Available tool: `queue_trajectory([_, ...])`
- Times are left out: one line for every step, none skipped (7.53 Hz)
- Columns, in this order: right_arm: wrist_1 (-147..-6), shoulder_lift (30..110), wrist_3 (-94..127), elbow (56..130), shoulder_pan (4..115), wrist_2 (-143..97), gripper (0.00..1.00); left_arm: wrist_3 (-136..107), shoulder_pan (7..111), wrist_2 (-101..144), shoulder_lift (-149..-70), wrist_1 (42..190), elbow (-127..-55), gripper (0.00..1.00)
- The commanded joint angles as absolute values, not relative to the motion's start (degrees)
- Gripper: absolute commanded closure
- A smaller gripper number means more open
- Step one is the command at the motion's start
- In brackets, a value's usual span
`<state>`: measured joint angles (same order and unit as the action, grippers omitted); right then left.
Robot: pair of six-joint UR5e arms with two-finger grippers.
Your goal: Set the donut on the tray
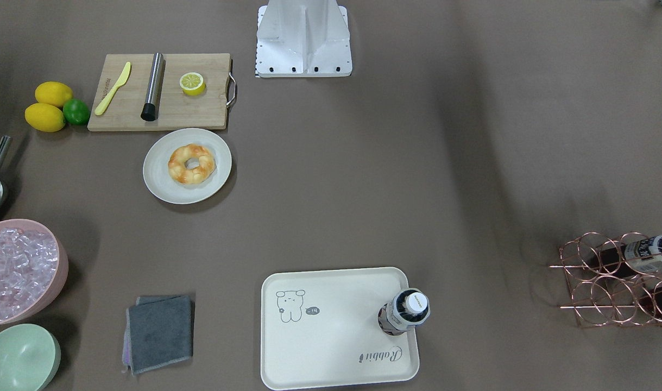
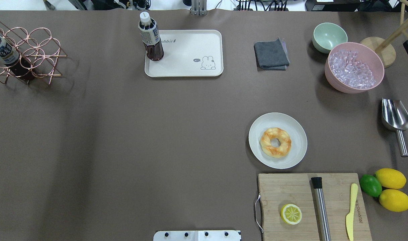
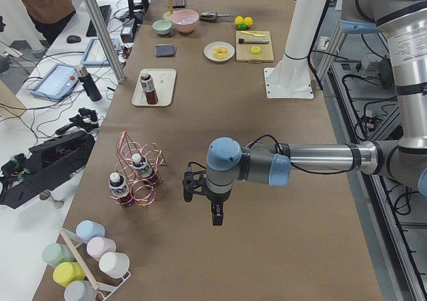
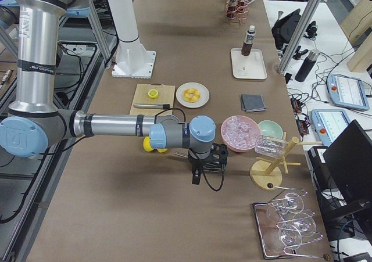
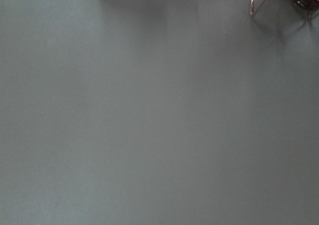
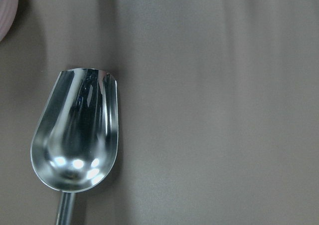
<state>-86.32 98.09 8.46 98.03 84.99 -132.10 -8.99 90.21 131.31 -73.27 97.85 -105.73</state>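
Note:
The donut [image 2: 275, 142], golden with orange-brown glaze, lies on a round off-white plate [image 2: 292, 158] right of the table's middle; it also shows in the front view [image 1: 191, 163]. The cream rabbit tray [image 2: 187, 50] sits at the far side, and a dark drink bottle [image 2: 151, 38] stands on its left corner. My left gripper [image 3: 217, 215] hangs above bare table near the wire rack, far from the donut. My right gripper [image 4: 196, 178] hangs over the table's right end near the scoop. I cannot tell whether either is open or shut.
A wooden cutting board [image 2: 284, 190] with a half lemon [image 2: 291, 214], a metal rod and a yellow knife lies near the plate. A pink bowl of ice [image 2: 354, 67], a steel scoop [image 2: 394, 117], a grey cloth [image 2: 270, 53] and a copper wire rack [image 2: 23, 53] stand around.

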Motion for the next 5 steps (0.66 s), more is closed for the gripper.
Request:
queue_trajectory([-86.22, 98.17, 8.27, 98.09, 84.9, -132.1, 0.0, -8.96, 90.18, 131.14, -73.3, 97.65, -105.47, 0.02])
queue_trajectory([-86.22, 98.17, 8.09, 98.09, 84.9, -132.1, 0.0, -8.96, 90.18, 130.96, -73.21, 97.65, -105.38, 0.02])
queue_trajectory([-86.22, 98.17, 8.17, 97.91, 84.9, -132.19, 0.0, -8.96, 90.18, 130.78, -73.13, 97.65, -105.47, 0.02])
queue_trajectory([-86.22, 98.17, 8.17, 97.91, 84.9, -132.27, 0.0, -8.96, 90.18, 130.78, -73.13, 97.65, -105.38, 0.02])
queue_trajectory([-86.22, 98.17, 8.17, 97.91, 84.9, -132.36, 0.0, -8.96, 90.18, 130.78, -73.13, 97.65, -105.21, 0.02])
